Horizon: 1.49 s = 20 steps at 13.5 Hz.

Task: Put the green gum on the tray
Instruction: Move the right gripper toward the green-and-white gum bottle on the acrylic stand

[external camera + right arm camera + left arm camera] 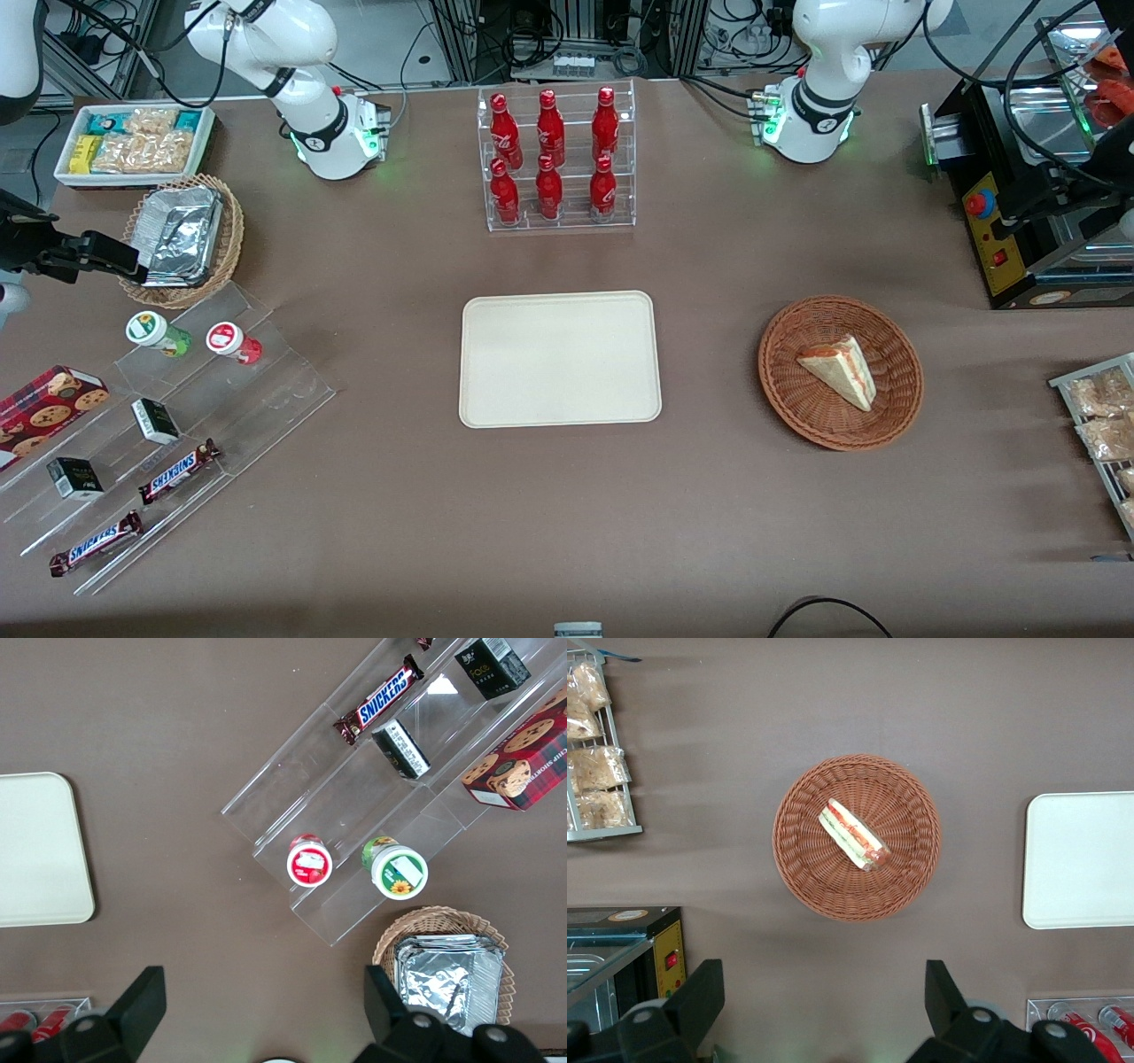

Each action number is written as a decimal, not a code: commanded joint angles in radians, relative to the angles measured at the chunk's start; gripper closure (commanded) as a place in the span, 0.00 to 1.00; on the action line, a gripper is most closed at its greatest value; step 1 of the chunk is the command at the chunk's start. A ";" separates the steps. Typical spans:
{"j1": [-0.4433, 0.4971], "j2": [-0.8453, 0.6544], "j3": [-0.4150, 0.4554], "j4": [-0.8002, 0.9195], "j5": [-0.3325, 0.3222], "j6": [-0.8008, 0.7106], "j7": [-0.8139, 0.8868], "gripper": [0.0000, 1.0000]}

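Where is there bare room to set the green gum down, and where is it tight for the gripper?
The tray is wholly bare. Open table lies between it and the acrylic stand. It is tight at the green gum, with the red gum right beside it and the foil basket close. The gripper hangs open above them.

We note six red bottles [553, 159] in a clear rack. A sandwich wedge [840, 371] lies in a wicker basket [895, 390]; Snickers bars [178, 470] on acrylic steps.
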 commanded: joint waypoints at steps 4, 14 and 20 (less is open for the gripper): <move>-0.006 0.026 -0.004 0.016 -0.008 -0.029 -0.010 0.00; -0.049 0.035 -0.012 -0.120 -0.100 0.160 -0.567 0.00; -0.128 0.009 -0.014 -0.263 -0.042 0.277 -0.744 0.00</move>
